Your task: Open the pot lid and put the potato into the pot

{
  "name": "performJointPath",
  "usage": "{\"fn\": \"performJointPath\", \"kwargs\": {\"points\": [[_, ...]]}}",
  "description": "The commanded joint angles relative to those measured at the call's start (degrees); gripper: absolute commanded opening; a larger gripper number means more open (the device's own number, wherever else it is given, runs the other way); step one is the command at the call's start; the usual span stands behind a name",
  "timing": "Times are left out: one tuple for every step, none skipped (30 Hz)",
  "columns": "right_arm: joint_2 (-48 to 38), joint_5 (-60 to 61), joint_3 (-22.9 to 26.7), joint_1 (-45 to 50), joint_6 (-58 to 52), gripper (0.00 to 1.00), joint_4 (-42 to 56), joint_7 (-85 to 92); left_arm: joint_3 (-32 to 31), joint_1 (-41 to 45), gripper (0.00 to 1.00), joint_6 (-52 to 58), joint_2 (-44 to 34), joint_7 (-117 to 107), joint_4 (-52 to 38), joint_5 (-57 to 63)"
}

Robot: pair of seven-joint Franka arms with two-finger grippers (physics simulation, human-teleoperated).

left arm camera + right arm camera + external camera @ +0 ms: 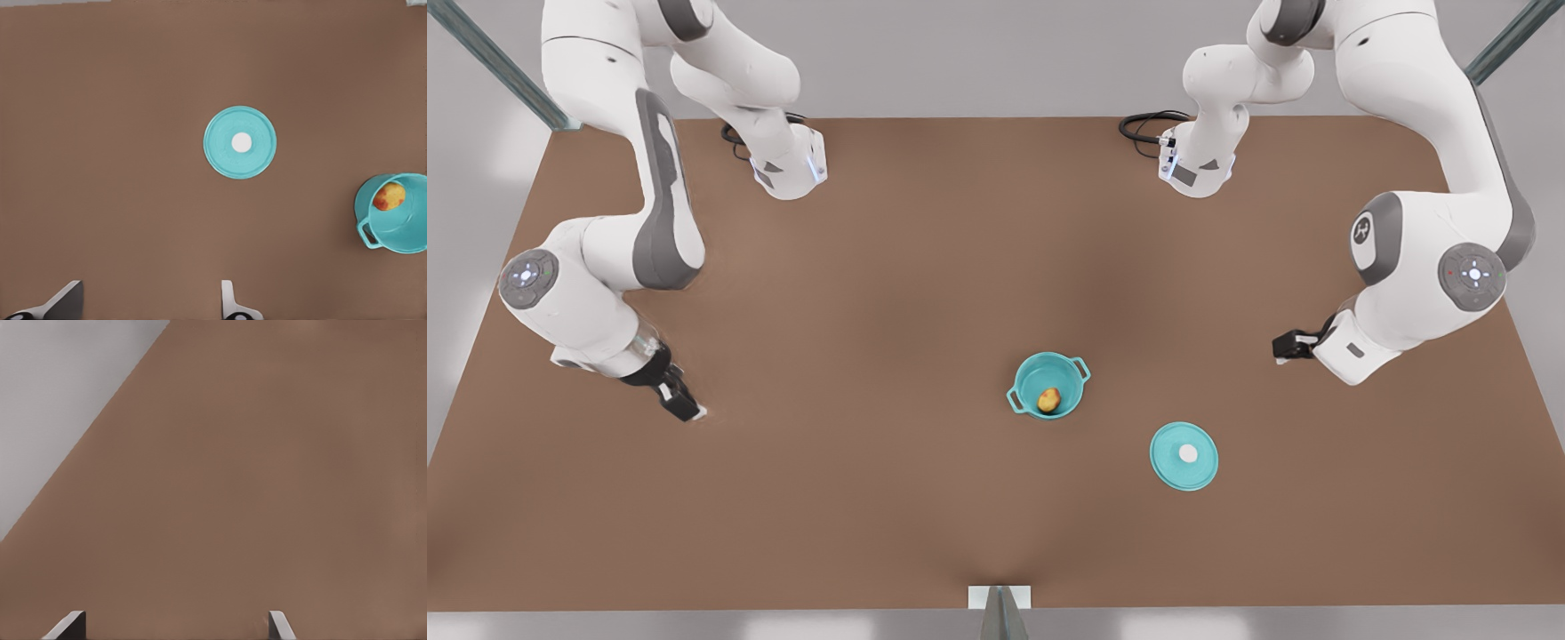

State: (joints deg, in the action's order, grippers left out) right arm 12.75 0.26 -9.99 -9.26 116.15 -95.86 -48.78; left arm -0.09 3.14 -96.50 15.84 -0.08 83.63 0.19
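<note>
Two arms flank my brown surface, both parked away from the work. I match the left gripper to the arm on the front view's right, since its wrist camera looks at the lid and pot; its fingers stand apart with nothing between them. The right gripper hangs on the front view's left over bare surface, fingers likewise spread wide and empty. Next down in size, the pot sits upright near the middle, uncovered. The pot lid lies flat on the surface, knob up — near the pot but apart from it. Smallest, the potato rests inside the pot.
</note>
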Motion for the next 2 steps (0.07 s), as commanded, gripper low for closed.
{"fn": "performJointPath", "kwargs": {"points": [[-1.41,-4.92,-0.12,-0.41,-11.82,1.0,-0.21,49.66,0.09,-0.24,1.0,0.35,0.33,3.16,-0.83,-0.36],[-1.41,-4.92,-0.21,-0.41,-12.26,1.0,-0.21,49.22,0.09,-0.33,1.0,0.35,0.33,2.98,-0.83,-1.24]]}}
